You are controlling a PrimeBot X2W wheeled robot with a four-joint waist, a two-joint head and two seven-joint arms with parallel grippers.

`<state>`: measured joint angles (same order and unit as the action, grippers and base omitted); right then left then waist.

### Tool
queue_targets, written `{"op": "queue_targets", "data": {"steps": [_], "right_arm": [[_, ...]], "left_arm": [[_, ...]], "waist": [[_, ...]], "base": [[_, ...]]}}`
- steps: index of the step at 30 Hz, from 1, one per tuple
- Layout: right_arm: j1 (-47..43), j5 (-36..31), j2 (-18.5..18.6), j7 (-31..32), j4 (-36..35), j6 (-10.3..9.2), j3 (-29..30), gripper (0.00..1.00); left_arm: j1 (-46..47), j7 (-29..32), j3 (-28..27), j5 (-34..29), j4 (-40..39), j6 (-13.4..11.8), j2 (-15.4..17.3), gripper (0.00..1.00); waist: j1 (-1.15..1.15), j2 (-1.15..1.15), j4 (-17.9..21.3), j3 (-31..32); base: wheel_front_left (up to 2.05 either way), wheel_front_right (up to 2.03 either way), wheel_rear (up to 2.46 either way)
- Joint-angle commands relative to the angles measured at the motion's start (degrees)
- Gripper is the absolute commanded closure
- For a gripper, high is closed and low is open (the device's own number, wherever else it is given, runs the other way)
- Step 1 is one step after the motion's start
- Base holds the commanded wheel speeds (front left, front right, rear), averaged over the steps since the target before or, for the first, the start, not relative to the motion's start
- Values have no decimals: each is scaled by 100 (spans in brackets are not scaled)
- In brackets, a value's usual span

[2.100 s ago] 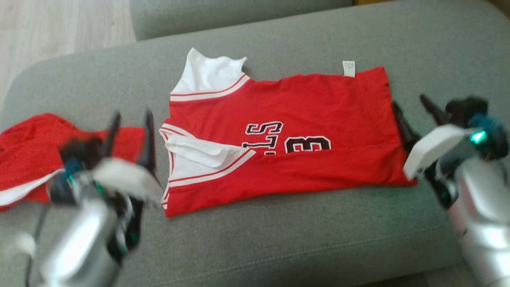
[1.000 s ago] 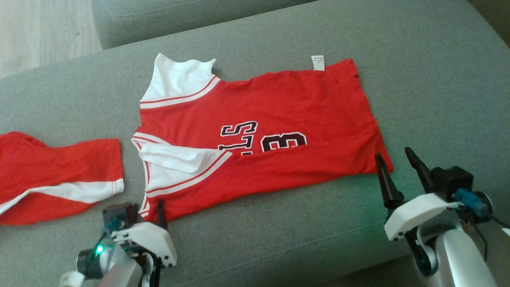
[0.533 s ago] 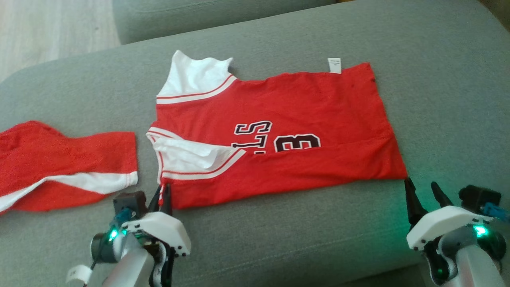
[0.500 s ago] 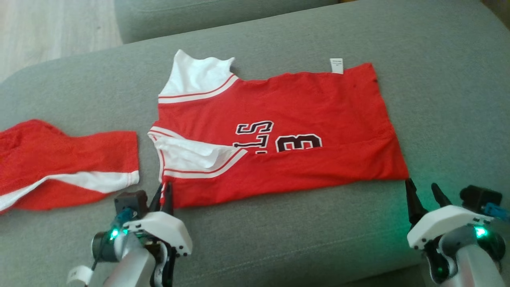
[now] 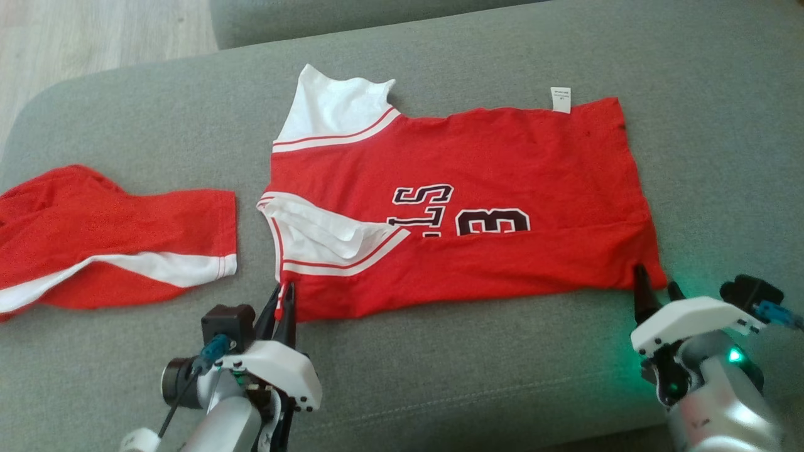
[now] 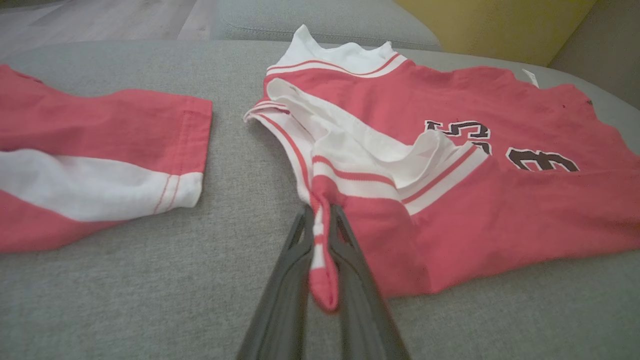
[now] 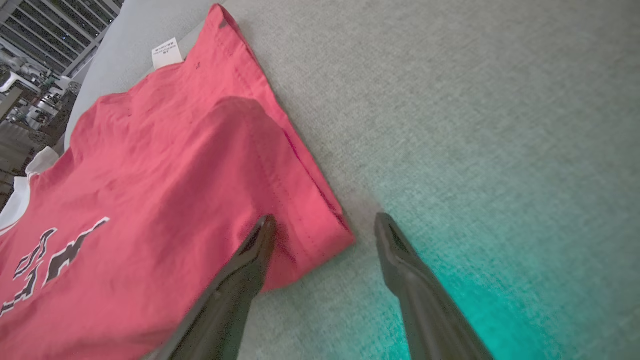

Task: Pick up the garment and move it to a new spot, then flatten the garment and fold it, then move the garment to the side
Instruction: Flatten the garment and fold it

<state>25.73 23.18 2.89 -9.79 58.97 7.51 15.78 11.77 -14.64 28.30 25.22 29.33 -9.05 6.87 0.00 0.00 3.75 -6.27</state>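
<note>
The garment (image 5: 458,188) is a red jersey with white trim and dark lettering, lying folded lengthwise on the grey sofa cushion (image 5: 452,376). My left gripper (image 5: 281,294) is shut on its near left corner; in the left wrist view the fingers (image 6: 345,250) pinch a striped fold of the garment (image 6: 500,210). My right gripper (image 5: 654,285) stands open at the garment's near right corner. In the right wrist view that gripper (image 7: 324,222) straddles the hem corner of the garment (image 7: 150,210), one finger over the cloth, one over bare cushion.
Red shorts with a white stripe (image 5: 107,232) lie on the cushion to the left, also the shorts (image 6: 95,160) in the left wrist view. A second cushion (image 5: 352,16) and wooden floor (image 5: 94,37) lie beyond. The cushion's front edge runs close below both grippers.
My left gripper has closed on the garment's near left corner. My right gripper has moved up to the near right corner, staying open. The camera has shifted a little.
</note>
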Motion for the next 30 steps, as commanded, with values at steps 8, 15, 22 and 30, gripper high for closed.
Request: {"op": "queue_targets", "data": {"steps": [8, 15, 22, 30], "right_arm": [[714, -28, -2, -321, 875, -2, -168, 23], [881, -155, -2, -469, 1177, -2, -434, 100], [905, -664, 99, -512, 1207, -2, -269, 100], [788, -1042, 274, -289, 1310, -2, -158, 100]], "left_arm": [[151, -22, -140, -52, -251, -20, 136, 100], [122, -5, -120, -20, -210, -41, 164, 100], [-9, 6, -24, -47, -127, -64, 203, 100], [-334, 34, 14, 20, -124, -114, 272, 100]], "waist": [[0, 0, -82, -91], [0, 0, -63, -10], [0, 0, 25, 243], [0, 0, 122, 586]], "base": [[0, 0, 0], [0, 0, 0], [0, 0, 0], [0, 0, 0]]}}
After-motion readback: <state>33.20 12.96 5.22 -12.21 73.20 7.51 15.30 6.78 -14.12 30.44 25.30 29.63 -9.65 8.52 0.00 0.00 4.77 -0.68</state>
